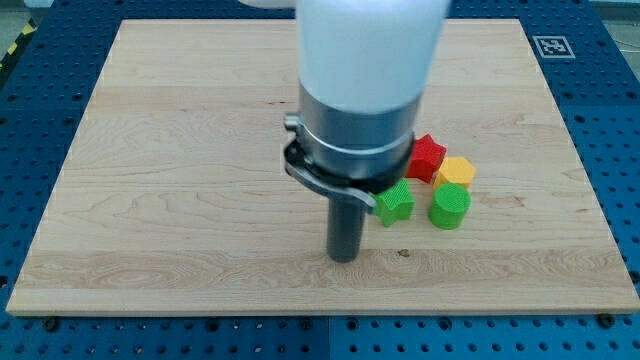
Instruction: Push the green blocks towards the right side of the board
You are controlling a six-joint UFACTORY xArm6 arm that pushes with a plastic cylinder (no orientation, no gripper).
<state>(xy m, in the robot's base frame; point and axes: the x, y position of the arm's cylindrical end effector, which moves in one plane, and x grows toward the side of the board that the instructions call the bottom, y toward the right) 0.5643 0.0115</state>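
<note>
Currently: my tip [344, 258] rests on the board [150, 200], bare, touching nothing | green star [396, 203] just right and slightly farther | green cylinder [450, 206] beyond, right | push runs rightward.

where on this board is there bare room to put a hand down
The wooden board is bare across the view's left, up to my tip. Crowded right of it: green star block, green cylinder block, yellow block, red block.

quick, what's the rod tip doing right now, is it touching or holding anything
My tip: holds nothing; it is a bare rod, resting on the board just to the view's left of the green star block, apart from it.
</note>
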